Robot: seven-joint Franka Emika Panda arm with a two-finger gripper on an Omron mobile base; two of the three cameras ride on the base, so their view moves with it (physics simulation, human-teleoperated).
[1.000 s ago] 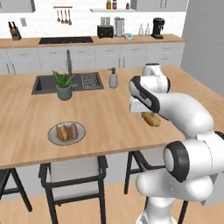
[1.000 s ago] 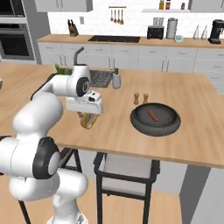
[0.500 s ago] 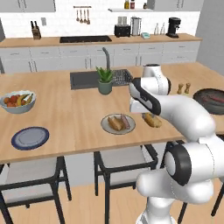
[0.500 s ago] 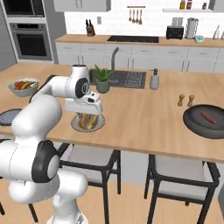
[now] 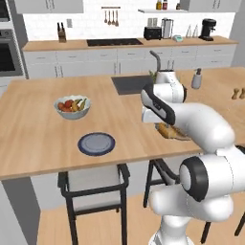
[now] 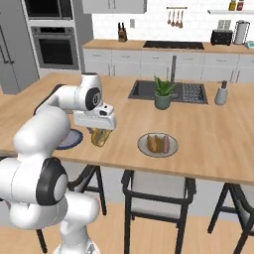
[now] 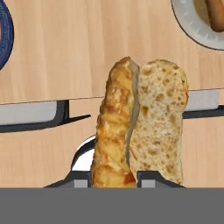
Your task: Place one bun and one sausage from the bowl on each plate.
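Kitchen island desk runs wide under the arm. Its jaws are clenched on a bun, long axis upright, above the desk edge. Next target, by my judgement, is the blue plate, near the bun, opposite the filled grey plate.

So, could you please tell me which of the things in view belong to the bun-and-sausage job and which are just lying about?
Job:
- gripper, shut on a bun
- blue plate, bare
- grey plate, already holding a bun and a sausage

Lying about:
- fruit bowl
- potted plant
- soap dispenser
- sink
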